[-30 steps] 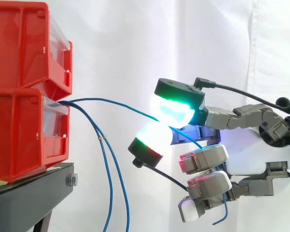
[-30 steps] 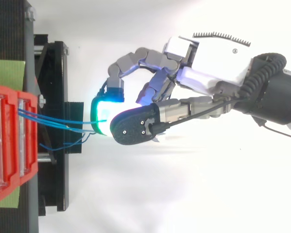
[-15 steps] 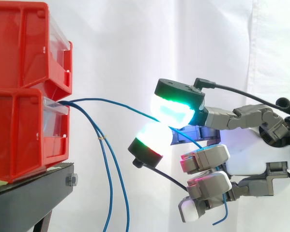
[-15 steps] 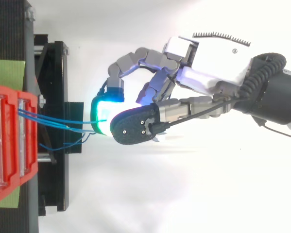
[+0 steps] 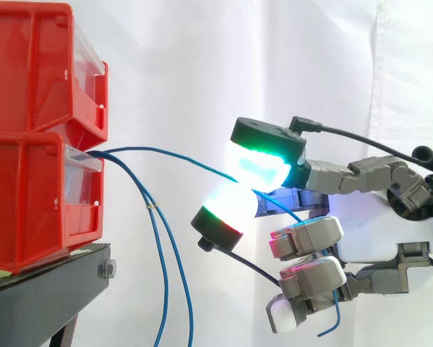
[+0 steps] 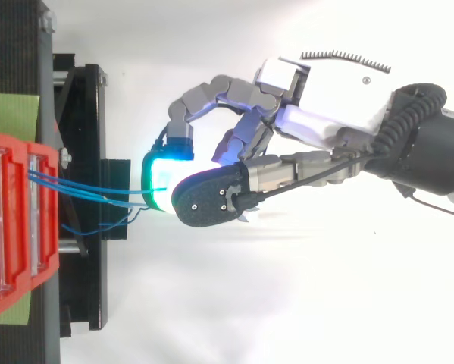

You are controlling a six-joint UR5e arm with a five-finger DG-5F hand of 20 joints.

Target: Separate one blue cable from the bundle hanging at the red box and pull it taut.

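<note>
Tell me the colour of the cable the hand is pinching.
Blue. The side view shows the cable best, pinched by the hand.

red bin (image 5: 28,195) x2, blue cable (image 5: 173,153) x3 (1 pinched btw pads of the hand (image 5: 379,231), other 2 hanging loose), hand x1, black stand (image 5: 50,289) x1, white curtain (image 5: 187,58) x1.

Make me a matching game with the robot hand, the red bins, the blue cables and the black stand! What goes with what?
Things:
1. hand
2. red bins
3. loose blue cables
4. black stand

Descriptions:
A. hanging down beside the stand
B. stacked one on top of the other
C. underneath the bins
D. pinching one blue cable between glowing pads

Pairs: 1-D, 2-B, 3-A, 4-C
</note>
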